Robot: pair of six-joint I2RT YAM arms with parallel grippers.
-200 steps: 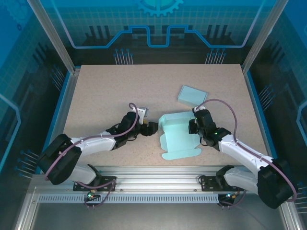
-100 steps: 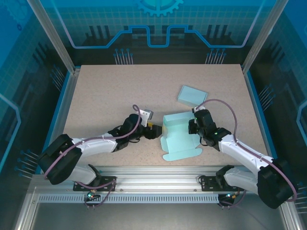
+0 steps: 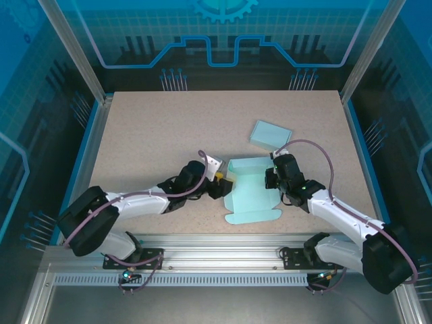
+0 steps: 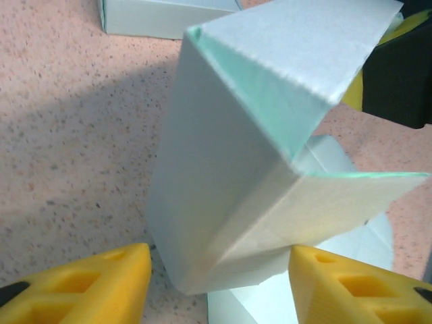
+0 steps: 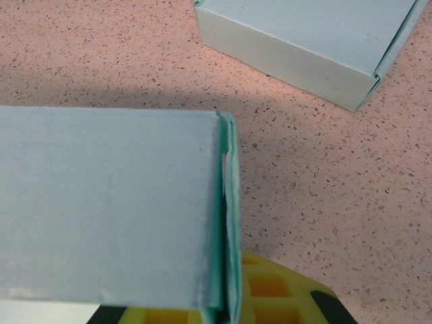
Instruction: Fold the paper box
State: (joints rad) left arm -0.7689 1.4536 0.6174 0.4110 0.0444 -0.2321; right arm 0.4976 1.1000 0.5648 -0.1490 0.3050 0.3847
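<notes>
a second box (image 3: 271,133), folded, lies on the table (image 3: 148,128) just beyond the right arm. the box (image 3: 251,192) sits near centre between the arms, long axis near to far, flat flap nearward, walls up. left gripper (image 3: 219,182) half open astride its left corner. right gripper (image 3: 273,177) pinched tight on its right wall.

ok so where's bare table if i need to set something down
Bare: the far left of the table, between its back edge and the left arm, and the strip behind the closed box. Crowded: near centre, where the left arm and right arm meet the half-folded box.
</notes>
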